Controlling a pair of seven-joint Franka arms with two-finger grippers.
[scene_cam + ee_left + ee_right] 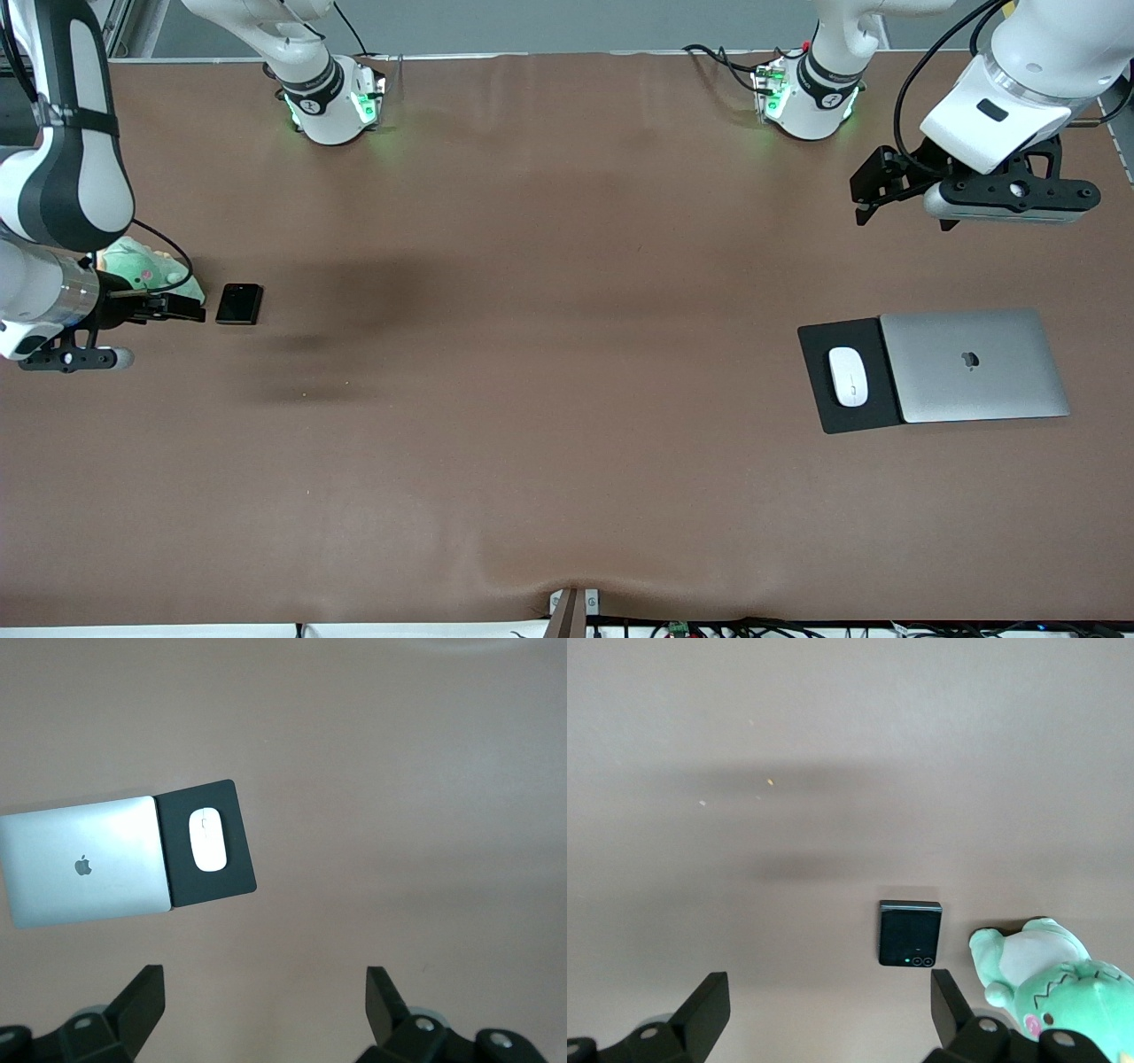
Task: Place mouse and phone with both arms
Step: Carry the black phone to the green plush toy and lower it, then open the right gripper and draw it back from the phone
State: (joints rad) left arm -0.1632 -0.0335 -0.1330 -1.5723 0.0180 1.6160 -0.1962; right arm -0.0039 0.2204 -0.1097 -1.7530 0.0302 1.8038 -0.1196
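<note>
The white mouse (848, 376) lies on a black mouse pad (842, 422) toward the left arm's end of the table; it also shows in the left wrist view (209, 839). The black phone (239, 304) lies flat on the table toward the right arm's end; it also shows in the right wrist view (910, 933). My left gripper (873, 190) is open and empty, up over bare table, apart from the mouse; the left wrist view shows it too (266, 1010). My right gripper (190, 307) is open and empty, over the table just beside the phone; the right wrist view shows it too (831, 1014).
A closed silver laptop (974, 365) lies against the mouse pad, partly on it. A green plush toy (146, 266) lies beside the phone, partly under the right arm. The brown table (549, 354) stretches wide between the two groups.
</note>
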